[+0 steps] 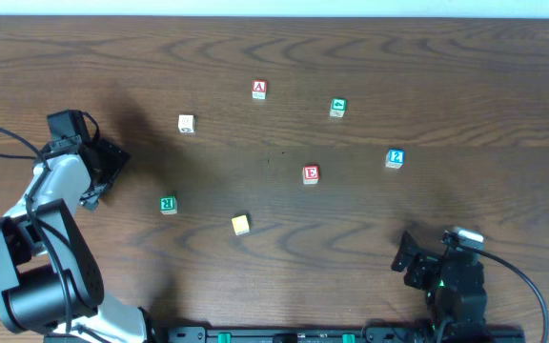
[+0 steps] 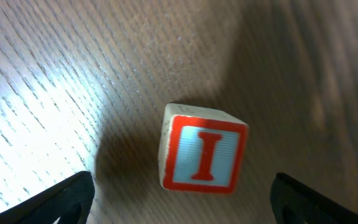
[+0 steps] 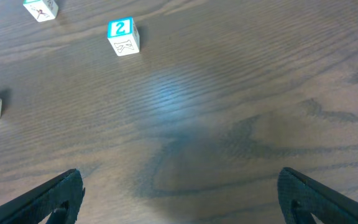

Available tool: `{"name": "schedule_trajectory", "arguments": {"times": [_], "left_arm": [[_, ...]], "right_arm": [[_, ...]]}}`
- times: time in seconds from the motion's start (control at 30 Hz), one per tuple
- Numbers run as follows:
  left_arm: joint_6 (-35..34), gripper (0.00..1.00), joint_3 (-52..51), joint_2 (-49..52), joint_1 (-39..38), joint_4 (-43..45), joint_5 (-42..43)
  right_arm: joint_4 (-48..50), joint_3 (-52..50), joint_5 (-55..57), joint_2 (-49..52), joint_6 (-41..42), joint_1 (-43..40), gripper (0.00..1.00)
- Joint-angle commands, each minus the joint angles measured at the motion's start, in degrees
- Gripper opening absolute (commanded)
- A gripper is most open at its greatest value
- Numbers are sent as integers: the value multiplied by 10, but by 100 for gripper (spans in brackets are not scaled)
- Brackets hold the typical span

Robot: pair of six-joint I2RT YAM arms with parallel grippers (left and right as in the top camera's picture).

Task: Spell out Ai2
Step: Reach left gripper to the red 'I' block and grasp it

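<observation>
Here, the left fingers (image 2: pixel 51 202) are spread wide and grasp nothing, one tip at each lower corner of the left wrist view. The I block (image 2: pixel 204 155) lies on the table (image 2: pixel 55 74) ahead of them, clear of both tips, its red letter on the top face turned towards the camera. Overhead, that arm sits near the table's left edge. The A block (image 1: pixel 259 90) lies towards the far edge, roughly midway along it, and the 2 block (image 1: pixel 395 158) sits right of centre, well apart from it. The right fingers (image 3: pixel 42 202) are likewise released and empty, raised above the table by the near edge towards the right corner, with the 2 block well ahead of them. A red E block (image 1: pixel 311 173) lies near the table's centre and a yellow block (image 1: pixel 241 224) nearer the near edge.
</observation>
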Motion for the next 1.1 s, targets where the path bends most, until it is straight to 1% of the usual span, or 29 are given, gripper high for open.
{"name": "schedule_trajectory", "arguments": {"times": [0.0,0.07,0.13,0.3,0.37,0.5,0.67,0.8,0.9,0.97,1.07], "left_arm": [[-10,92,9,4,1,6,-17],[-10,89,9,4,1,9,-28],[-10,84,9,5,1,14,-36],[-10,82,9,16,1,23,-35],[-10,79,9,22,2,23,-35],[-10,66,10,26,2,25,-34],[-10,65,24,26,1,23,-33],[-6,62,35,26,1,19,-33],[-6,55,37,26,1,19,-33],[-6,49,37,26,1,19,-33],[-6,44,37,26,1,18,-33]], "right_arm": [[-1,-6,2,-3,7,-4,99],[-1,-6,2,-3,7,-4,99],[-1,-6,2,-3,7,-4,99],[-1,-6,2,-3,7,-4,99],[-1,-6,2,-3,8,-4,99],[-1,-6,2,-3,7,-4,99],[-1,-6,2,-3,7,-4,99],[-1,-6,2,-3,7,-4,99],[-1,-6,2,-3,7,-4,99],[-1,-6,2,-3,7,-4,99],[-1,-6,2,-3,7,-4,99]]}}
